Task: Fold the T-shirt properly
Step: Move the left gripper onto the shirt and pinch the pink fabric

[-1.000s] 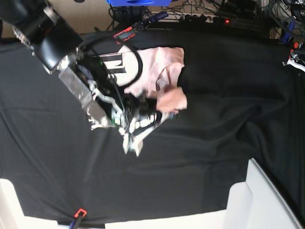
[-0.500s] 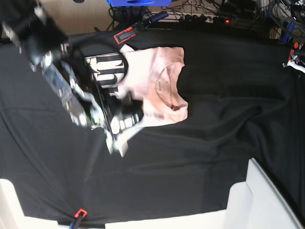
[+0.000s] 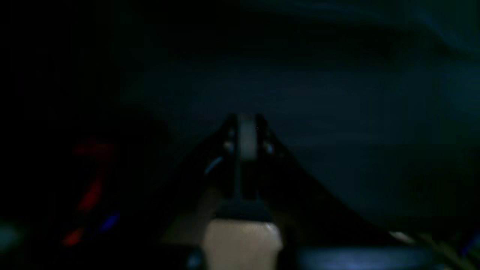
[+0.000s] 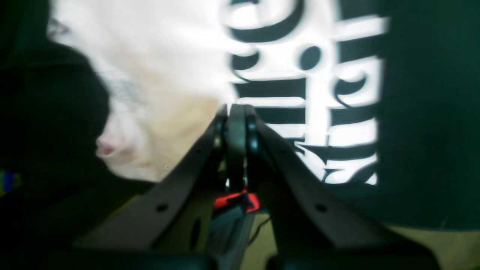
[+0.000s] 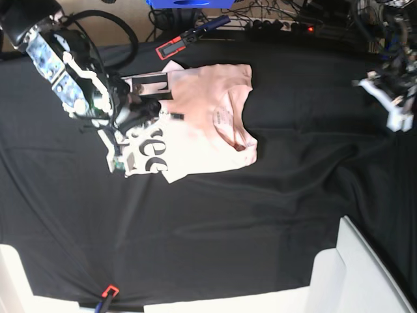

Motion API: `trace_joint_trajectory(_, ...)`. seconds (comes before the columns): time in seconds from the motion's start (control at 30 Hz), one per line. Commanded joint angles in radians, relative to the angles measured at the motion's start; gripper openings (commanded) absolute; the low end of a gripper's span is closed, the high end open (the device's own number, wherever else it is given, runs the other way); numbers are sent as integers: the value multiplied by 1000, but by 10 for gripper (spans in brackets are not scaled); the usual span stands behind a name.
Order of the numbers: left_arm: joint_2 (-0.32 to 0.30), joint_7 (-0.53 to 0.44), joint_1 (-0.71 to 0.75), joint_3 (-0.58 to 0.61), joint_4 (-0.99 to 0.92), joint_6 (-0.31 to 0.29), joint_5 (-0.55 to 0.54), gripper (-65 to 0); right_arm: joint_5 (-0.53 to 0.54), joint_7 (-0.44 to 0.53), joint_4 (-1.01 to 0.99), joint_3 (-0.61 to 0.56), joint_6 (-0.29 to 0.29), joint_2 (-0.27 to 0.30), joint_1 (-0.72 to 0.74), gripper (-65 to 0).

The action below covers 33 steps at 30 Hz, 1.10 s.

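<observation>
T-shirt [image 5: 195, 124] lying on black tablecloth [image 5: 273, 215], partly folded, neck toward right side, black lettering [image 4: 311, 93] showing along one edge.

R gripper [image 4: 236, 112] hovering over lettered edge of T-shirt, fingers clenched, nothing visibly pinched in wrist view. Probably pulling off after laying flap.

L gripper [image 5: 391, 98] moving well apart from T-shirt, over bare cloth; wrist view dim, pads looking near-shut, can't tell for sure. Likely coming in toward T-shirt.

Base view: overhead, far. My wrist views: close, along the fingers. Right wrist and base share the T-shirt [image 5: 202, 124].
</observation>
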Motion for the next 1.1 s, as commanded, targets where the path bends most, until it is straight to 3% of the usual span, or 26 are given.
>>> trace_joint_trajectory(0.0,-19,-16,-8,26,29,-3,-12,-507,-9,5,16,2,6,4,0,-649)
trace_joint_trajectory(0.1,16,74,-48,65,32,-3,-33,-338,-44,19,16,2,6,7,-13,-649)
trace_joint_trajectory(0.17,58,160,-83,47,14,-3,-98,-272,-64,35,16,5,6,10,-23,-649)
trace_joint_trajectory(0.27,87,234,-100,45,-20,-3,-233,-265,-70,39,16,49,6,20,-46,-647)
trace_joint_trajectory(0.6,107,248,-144,188,-135,-3,-535,-265,-75,39,16,126,6,21,-83,-647)
trace_joint_trajectory(0.77,133,242,-192,269,-181,2,-554,-265,-75,39,-9,125,6,20,-83,-647)
trace_joint_trajectory(0.93,165,236,-224,279,-292,2,-552,-265,-75,39,-24,125,6,20,-94,-647)
trace_joint_trajectory(1.07,171,168,-233,320,-335,2,-552,-265,-75,41,-24,128,6,20,-102,-647)
